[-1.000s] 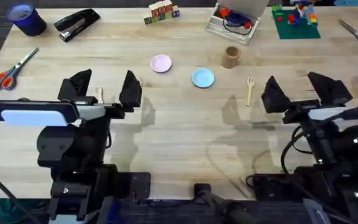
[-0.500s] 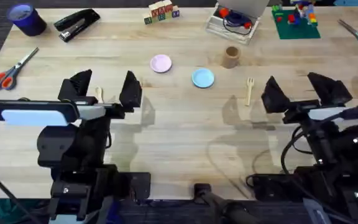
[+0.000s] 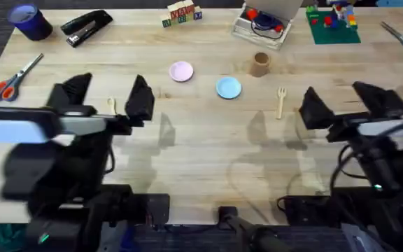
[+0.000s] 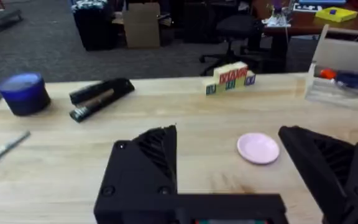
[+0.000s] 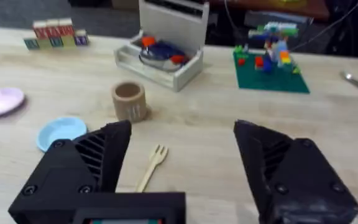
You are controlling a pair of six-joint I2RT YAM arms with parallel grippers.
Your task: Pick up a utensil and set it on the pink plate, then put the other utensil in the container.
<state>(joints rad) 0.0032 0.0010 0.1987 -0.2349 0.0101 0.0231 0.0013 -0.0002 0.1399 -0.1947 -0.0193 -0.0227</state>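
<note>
The utensil (image 3: 110, 105), a small pale wooden spoon, lies on the table between the fingers of my left gripper (image 3: 108, 96), which is open and hangs above it. The pink plate (image 3: 181, 71) (image 4: 258, 149) sits farther back, toward the middle. The other utensil, a wooden fork (image 3: 280, 101) (image 5: 152, 165), lies just left of my open right gripper (image 3: 345, 103) (image 5: 182, 134). The brown container (image 3: 259, 64) (image 5: 128, 101) stands upright behind the fork. Both grippers hold nothing.
A light blue plate (image 3: 228, 87) sits between the pink plate and the fork. Along the back stand a blue cup (image 3: 25, 21), a stapler (image 3: 86, 26), letter blocks (image 3: 182, 12), a clear box (image 3: 261, 24) and a green brick plate (image 3: 333, 24). Scissors (image 3: 14, 78) lie at the far left.
The left arm has shifted left and looks larger and blurred, as if rising toward the camera. The right gripper has drifted slightly right. Nothing on the table has moved.
</note>
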